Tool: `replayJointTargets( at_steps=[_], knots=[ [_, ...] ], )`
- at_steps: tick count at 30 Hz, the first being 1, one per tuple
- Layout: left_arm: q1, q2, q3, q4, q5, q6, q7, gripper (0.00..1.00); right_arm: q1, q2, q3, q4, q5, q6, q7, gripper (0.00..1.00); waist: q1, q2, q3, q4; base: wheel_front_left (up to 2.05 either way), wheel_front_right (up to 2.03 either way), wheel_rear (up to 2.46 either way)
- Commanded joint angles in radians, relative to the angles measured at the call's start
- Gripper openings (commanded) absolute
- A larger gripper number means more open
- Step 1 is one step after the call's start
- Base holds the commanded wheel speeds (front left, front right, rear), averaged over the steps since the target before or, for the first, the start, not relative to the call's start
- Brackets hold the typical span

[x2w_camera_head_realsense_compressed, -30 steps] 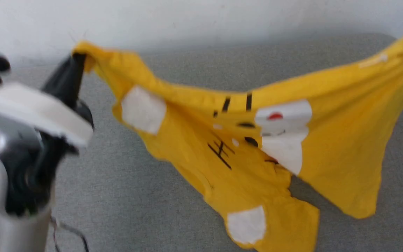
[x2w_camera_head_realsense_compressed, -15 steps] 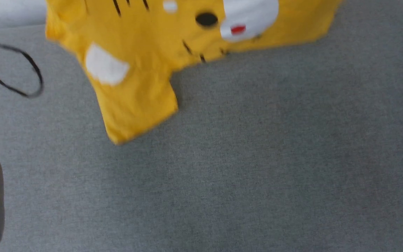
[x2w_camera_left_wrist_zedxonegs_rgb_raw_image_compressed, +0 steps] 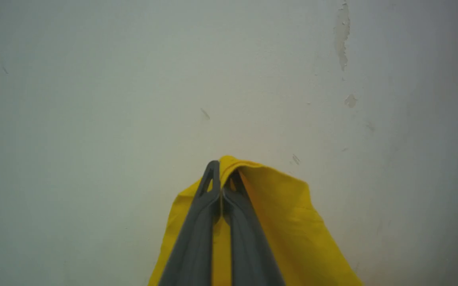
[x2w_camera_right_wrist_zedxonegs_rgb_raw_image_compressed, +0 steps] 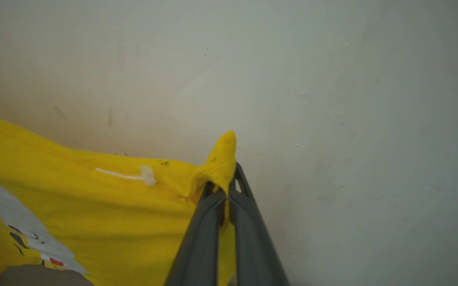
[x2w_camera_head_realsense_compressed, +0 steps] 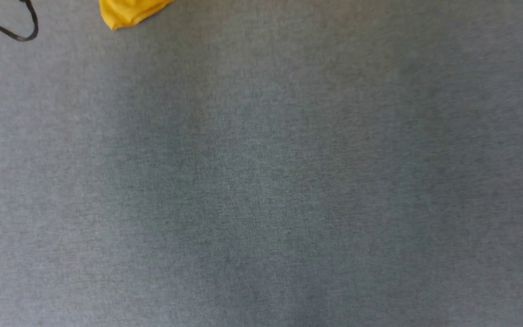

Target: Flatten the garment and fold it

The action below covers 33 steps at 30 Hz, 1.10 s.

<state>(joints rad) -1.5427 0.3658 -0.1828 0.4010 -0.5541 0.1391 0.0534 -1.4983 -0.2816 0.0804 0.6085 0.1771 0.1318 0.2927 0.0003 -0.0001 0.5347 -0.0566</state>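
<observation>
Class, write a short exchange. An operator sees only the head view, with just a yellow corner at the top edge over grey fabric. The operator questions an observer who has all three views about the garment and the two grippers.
Operator: I see only one corner of the garment over the grey surface. Is anything holding it?
Observer: Yes. The left gripper is shut on a bunched yellow edge, in front of a pale wall.
Operator: And the other side?
Observer: The right gripper is shut on another pinch of the cloth, with a small peak poking up past its fingertips.
</observation>
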Motion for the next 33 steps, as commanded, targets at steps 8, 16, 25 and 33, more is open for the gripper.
replayJointTargets(
  at_steps=[8, 16, 25, 33],
  knots=[
    [0.091, 0.001, 0.006, 0.045, -0.028, -0.066, -0.085, 0.00, 0.044, -0.041, 0.082, 0.016, 0.088, -0.001, -0.083, 0.00, -0.0003, 0.0001, 0.140, 0.043, 0.00, 0.00, 0.00],
    [0.331, 0.041, 0.000, -0.143, -0.052, -0.087, -0.078, 0.00, 0.245, -0.160, 0.166, -0.193, 0.274, -0.001, -0.097, 0.00, -0.0003, 0.0001, 0.113, 0.061, 0.00, 0.00, 0.00],
    [0.839, 0.078, 0.034, -0.551, -0.071, 0.067, 0.002, 0.00, 0.692, -0.231, 0.008, -0.519, 0.370, -0.001, -0.068, 0.00, -0.0003, 0.0001, 0.015, 0.066, 0.00, 0.00, 0.00],
    [1.253, 0.048, 0.054, -0.736, -0.090, 0.183, 0.005, 0.00, 1.079, -0.122, -0.156, -0.728, 0.331, -0.001, -0.025, 0.00, -0.0003, 0.0001, -0.075, 0.061, 0.00, 0.00, 0.00]
  ],
)
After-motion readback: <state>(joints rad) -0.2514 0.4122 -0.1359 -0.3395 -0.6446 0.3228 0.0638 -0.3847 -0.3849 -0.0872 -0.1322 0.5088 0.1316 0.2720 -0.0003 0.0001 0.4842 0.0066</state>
